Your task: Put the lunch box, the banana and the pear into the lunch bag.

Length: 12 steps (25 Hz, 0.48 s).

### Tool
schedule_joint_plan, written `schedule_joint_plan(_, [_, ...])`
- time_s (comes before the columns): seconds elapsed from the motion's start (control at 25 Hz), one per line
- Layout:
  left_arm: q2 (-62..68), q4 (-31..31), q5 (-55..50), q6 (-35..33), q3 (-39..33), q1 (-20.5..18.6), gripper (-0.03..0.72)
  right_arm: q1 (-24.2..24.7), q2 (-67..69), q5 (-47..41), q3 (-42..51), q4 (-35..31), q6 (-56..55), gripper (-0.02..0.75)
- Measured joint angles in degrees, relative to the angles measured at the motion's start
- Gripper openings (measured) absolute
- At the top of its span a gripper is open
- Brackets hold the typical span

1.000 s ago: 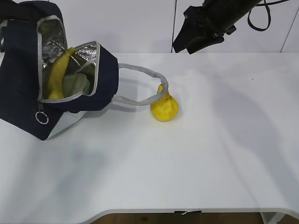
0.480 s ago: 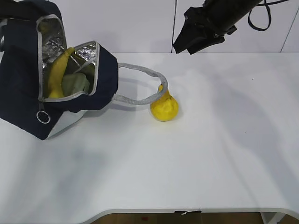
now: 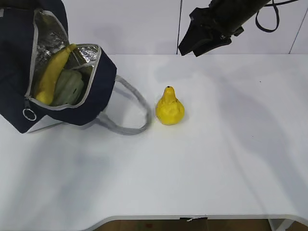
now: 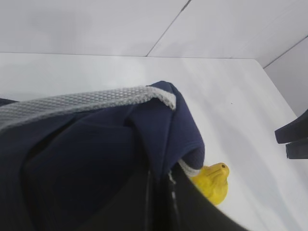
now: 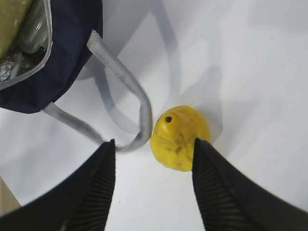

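The navy lunch bag [image 3: 91, 96] lies tipped open at the left, its foil lining showing. The banana [image 3: 50, 74] and the green-lidded lunch box [image 3: 68, 87] are inside it. The yellow pear [image 3: 169, 108] stands upright on the table, just right of the bag's grey handle [image 3: 137, 113]. My left gripper [image 4: 161, 190] is shut on the bag's navy fabric [image 4: 96, 159]; it is out of the exterior view. My right gripper [image 3: 202, 36] hangs high above the table, open and empty. In the right wrist view it [image 5: 154, 143] is over the pear [image 5: 180, 137].
The white table [image 3: 231, 159] stretches right and in front of the pear. A white wall panel stands behind. The loose handle loop [image 5: 125, 82] lies on the table and touches or nearly touches the pear's left side.
The bag has shifted left and tipped further. Its handle loop slid off the pear and dropped flat on the table. The right arm has barely moved.
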State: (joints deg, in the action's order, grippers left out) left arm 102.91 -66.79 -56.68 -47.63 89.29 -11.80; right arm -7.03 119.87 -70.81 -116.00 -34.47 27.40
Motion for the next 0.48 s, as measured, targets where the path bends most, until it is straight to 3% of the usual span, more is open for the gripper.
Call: schedule_joint_plan(0.48, [0.0, -0.1, -0.3, -0.1, 0.0, 0.1, -0.008, 0.0, 0.0, -0.1, 1.3, 0.0, 1.1, 0.404])
